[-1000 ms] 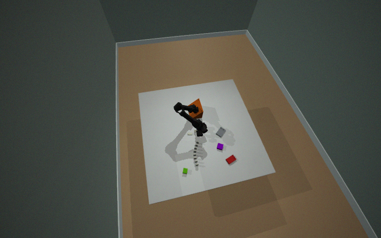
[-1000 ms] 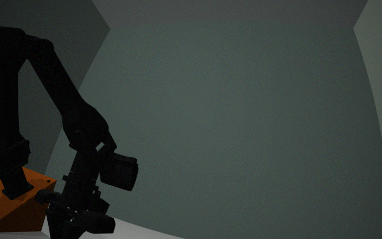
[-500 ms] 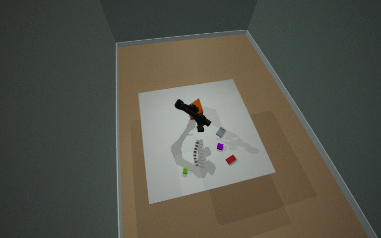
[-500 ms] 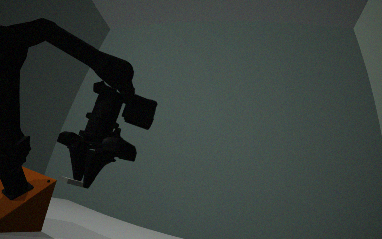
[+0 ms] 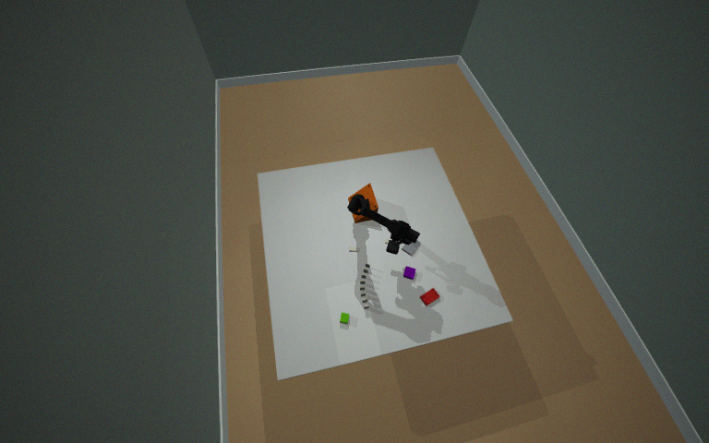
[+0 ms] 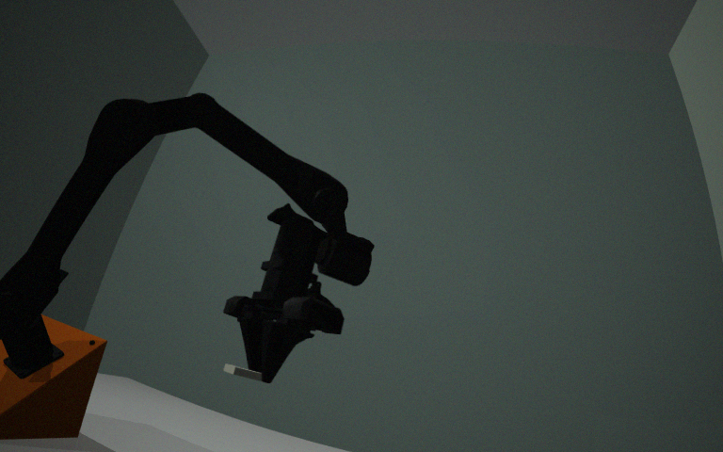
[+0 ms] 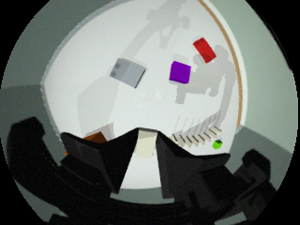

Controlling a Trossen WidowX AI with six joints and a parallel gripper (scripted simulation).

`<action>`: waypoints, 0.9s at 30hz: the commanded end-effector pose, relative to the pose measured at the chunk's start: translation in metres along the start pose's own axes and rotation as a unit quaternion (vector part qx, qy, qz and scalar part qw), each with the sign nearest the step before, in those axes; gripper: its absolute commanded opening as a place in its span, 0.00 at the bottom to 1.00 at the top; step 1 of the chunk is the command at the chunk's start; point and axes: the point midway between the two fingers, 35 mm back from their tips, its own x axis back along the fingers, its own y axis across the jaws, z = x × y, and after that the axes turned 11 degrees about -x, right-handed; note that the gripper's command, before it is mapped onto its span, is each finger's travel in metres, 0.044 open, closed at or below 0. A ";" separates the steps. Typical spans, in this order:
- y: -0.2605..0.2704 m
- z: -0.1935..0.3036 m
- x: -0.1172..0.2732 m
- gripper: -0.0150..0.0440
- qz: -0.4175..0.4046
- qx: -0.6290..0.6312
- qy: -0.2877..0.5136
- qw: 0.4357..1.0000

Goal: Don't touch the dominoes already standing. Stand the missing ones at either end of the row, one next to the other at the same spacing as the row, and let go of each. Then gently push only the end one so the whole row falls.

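Observation:
My gripper (image 6: pixel 262 374) (image 7: pixel 148 131) is shut on a cream domino (image 5: pixel 387 241) (image 6: pixel 242 371) (image 7: pixel 146 145). It holds the domino well above the table, lying nearly level and sticking out to one side of the fingers. In the top view the fingertips are mostly hidden under the arm. A second cream domino (image 5: pixel 353 249) lies flat on the table, left of the gripper. The row of several standing dominoes (image 5: pixel 362 282) (image 7: pixel 198 140) runs in a slight curve, down and left of the gripper in the top view. The row is out of sight in the exterior view.
A grey block (image 5: pixel 411 247) (image 7: pixel 128 73) lies near the gripper in the top view. A purple block (image 5: pixel 409 272) (image 7: pixel 180 72) and a red block (image 5: pixel 429 296) (image 7: pixel 204 50) lie right of the row. A green block (image 5: pixel 344 317) (image 7: pixel 217 144) is near its far end. The arm stands on an orange base (image 5: pixel 372 200) (image 6: pixel 47 399).

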 end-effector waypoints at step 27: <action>0.011 -0.016 -0.036 0.44 -0.159 -0.046 -0.148 0.975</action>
